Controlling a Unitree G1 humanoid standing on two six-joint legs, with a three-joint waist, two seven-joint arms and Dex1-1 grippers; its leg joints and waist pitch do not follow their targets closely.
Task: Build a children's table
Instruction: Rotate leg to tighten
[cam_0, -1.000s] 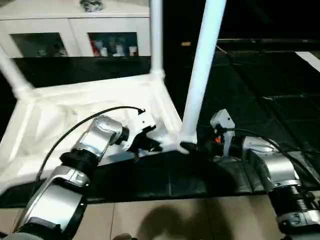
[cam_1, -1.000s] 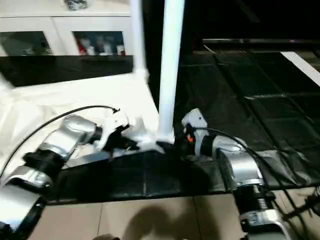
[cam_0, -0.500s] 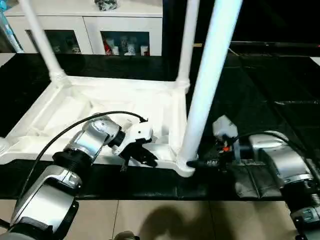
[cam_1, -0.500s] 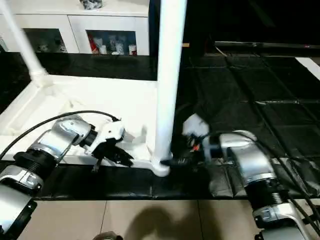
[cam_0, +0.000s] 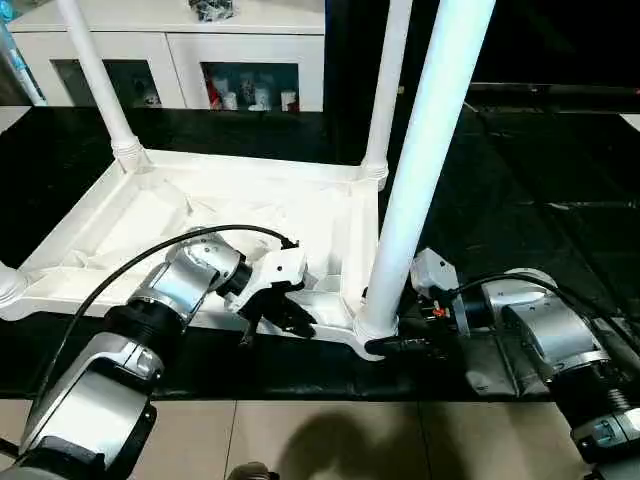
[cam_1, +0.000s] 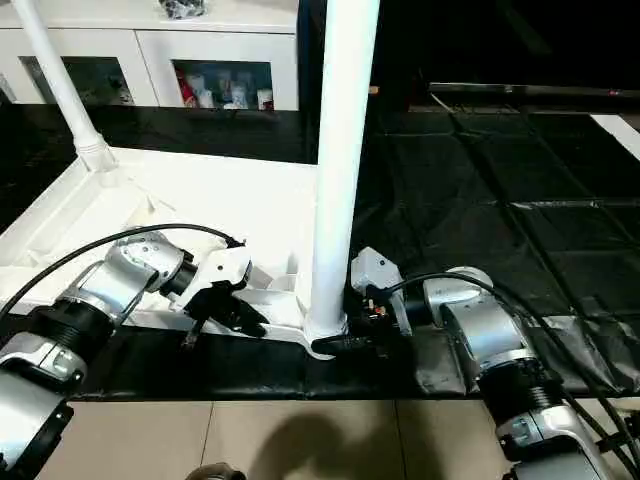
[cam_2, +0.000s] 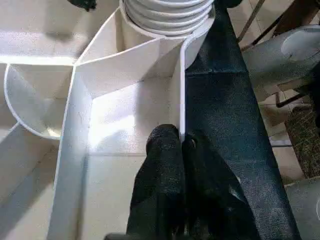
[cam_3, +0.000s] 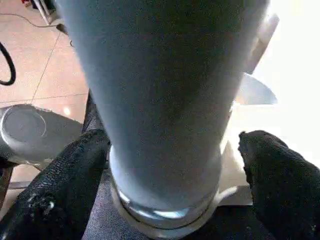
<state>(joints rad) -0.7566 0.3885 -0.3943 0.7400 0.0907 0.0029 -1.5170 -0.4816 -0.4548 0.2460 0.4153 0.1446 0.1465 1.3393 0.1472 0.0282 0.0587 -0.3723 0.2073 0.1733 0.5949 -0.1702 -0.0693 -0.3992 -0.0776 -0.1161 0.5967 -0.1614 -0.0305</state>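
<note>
On the black mat (cam_0: 520, 200) that covers the table before us, the white tabletop (cam_0: 200, 215) lies upside down, its ribbed underside facing up — legs rise from its corner sockets. The nearest leg (cam_0: 425, 170) stands upright in the near right socket (cam_0: 372, 332), a second leg (cam_0: 388, 85) stands at the far right corner, and a third leg (cam_0: 97, 75) leans up from the far left corner.

Our left gripper (cam_2: 182, 145) meets the tabletop's near side wall a little to the left of that near socket; its fingers (cam_2: 162, 150) are pressed together over the thin upright wall, one finger inside the tabletop and one on the mat side, pinching the plastic edge. Our right gripper (cam_3: 172, 145) reaches in from the right at the foot of the nearest leg — its fingers (cam_3: 75, 165) are spread wide, one on each side of the tube just above the socket collar, and we cannot tell whether they touch it.

Behind the tabletop stands a white cabinet (cam_0: 170, 45) with glass doors, small items on its shelves. Tan floor tiles (cam_0: 330, 440) run along the mat's near edge.
</note>
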